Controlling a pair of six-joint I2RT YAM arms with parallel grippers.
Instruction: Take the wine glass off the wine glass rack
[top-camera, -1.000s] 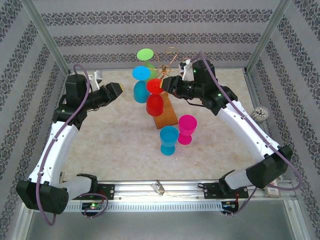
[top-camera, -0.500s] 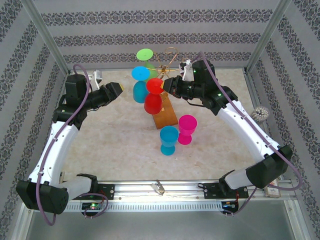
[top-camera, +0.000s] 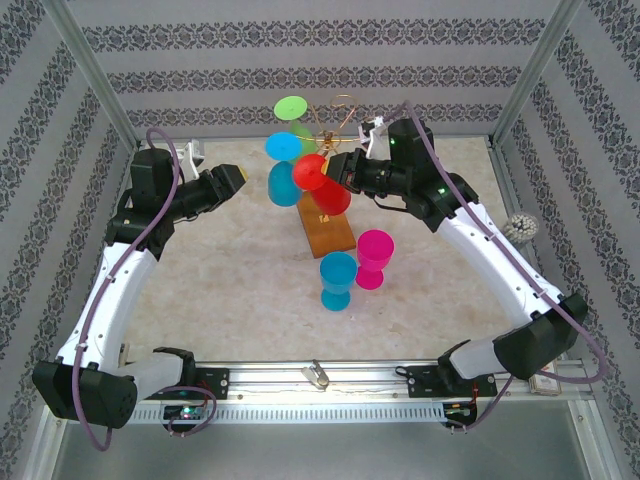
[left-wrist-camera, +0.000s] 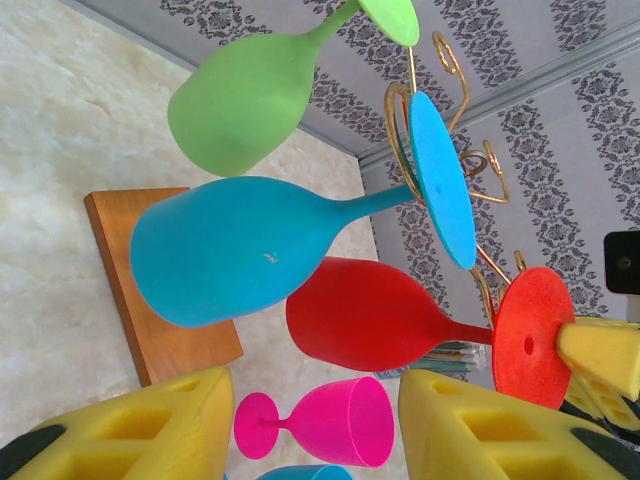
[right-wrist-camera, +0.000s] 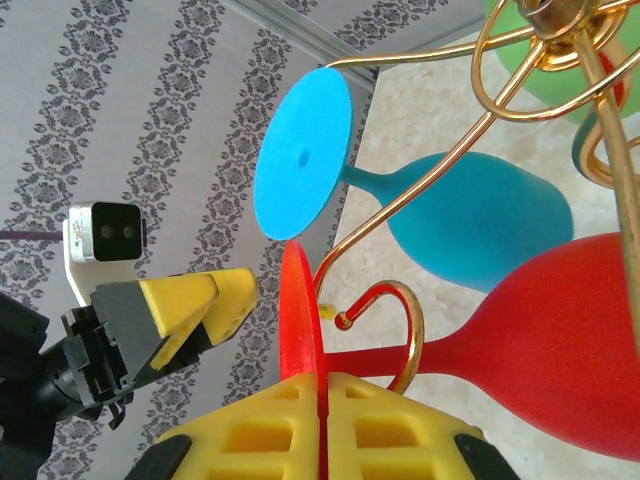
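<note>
1. Looking down from the top camera, the right gripper is clamped on the flat foot of the red wine glass. The glass hangs tilted just beside the wine glass rack, above the rack's wooden base. Holding the foot makes sense, since that is the part the wire carries and the part that has to slide out. The left gripper hovers well apart on the left, touching nothing.
2. From the left wrist, its yellow pads stand apart with nothing between them. It seems parked facing the rack, out of the working arm's way. A blue glass and a green glass hang bowl-down from the gold arms beside the red one.
3. From the right wrist, the pads pinch the red disc edge-on. The stem runs close by a curled hook. I cannot tell whether it is clear of the wire yet.
</note>
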